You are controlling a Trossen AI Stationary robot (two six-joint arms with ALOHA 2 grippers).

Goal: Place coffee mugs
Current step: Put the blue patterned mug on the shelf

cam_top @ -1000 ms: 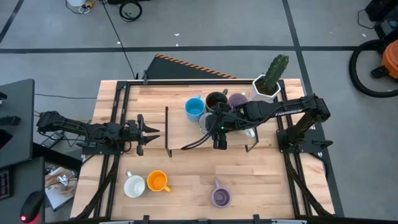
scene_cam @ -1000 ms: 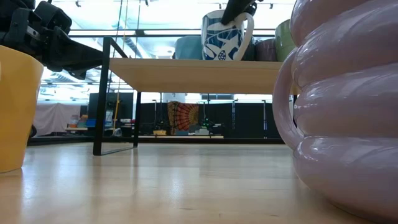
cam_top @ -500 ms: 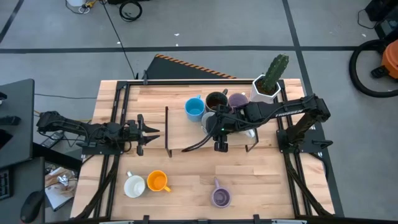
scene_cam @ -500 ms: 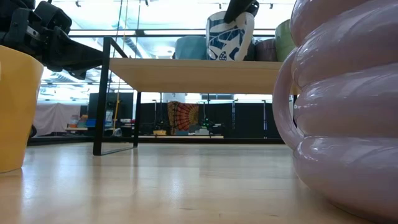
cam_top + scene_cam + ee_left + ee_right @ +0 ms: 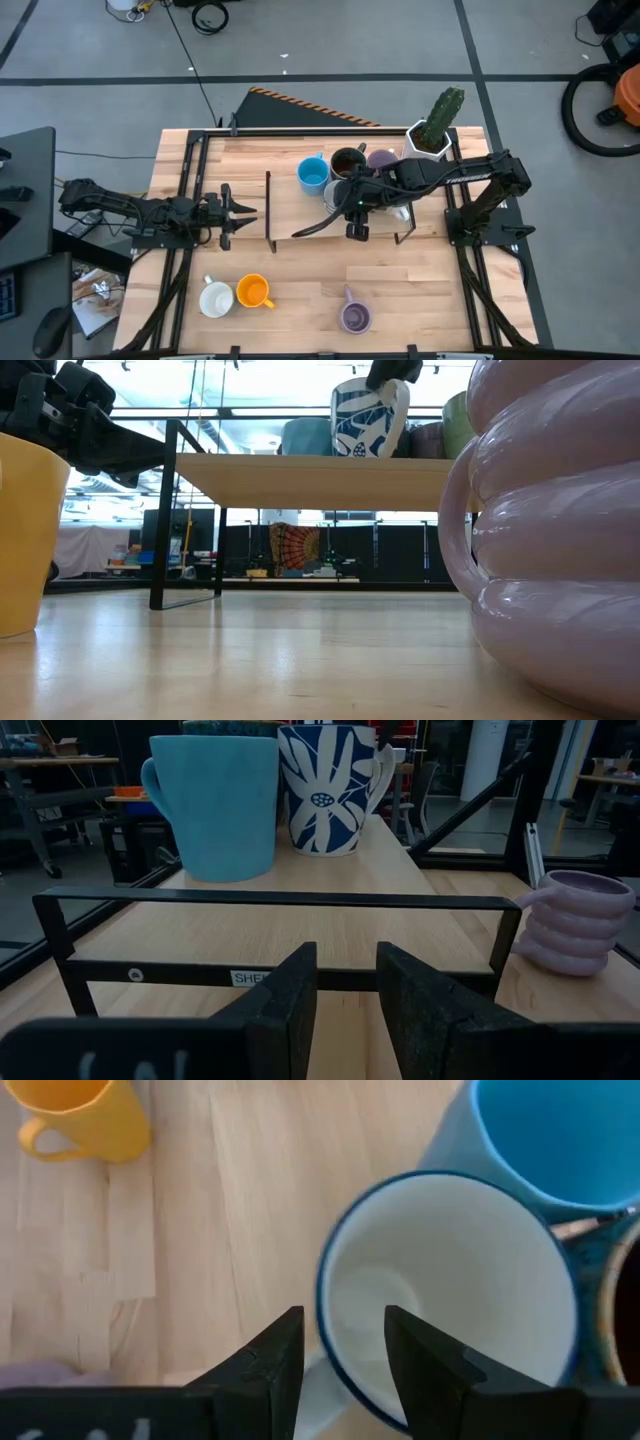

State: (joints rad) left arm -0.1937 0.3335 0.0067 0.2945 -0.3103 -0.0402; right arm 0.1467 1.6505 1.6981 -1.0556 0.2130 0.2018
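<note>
On the raised shelf [image 5: 300, 465], our right claw [image 5: 345, 1342] pinches the rim of the white-and-blue mug [image 5: 450, 1290] beside the blue mug [image 5: 560, 1135] — we should seat it flat before letting go; left claw [image 5: 345, 985] waits, parted, at the bench's [image 5: 300, 290] edge.

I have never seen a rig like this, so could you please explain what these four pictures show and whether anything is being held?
It is a robot with two dark arms at a wooden table. One camera looks straight down, one sits at table-top height, and one rides on each wrist. On a low shelf stand a blue mug, a white mug with blue leaves and others, beside a cactus pot. On the table itself stand a white mug, an orange mug and a purple mug. The left gripper waits at the left, its fingers open and empty. The right gripper is at the leaf mug's rim; whether it grips is unclear.
</note>
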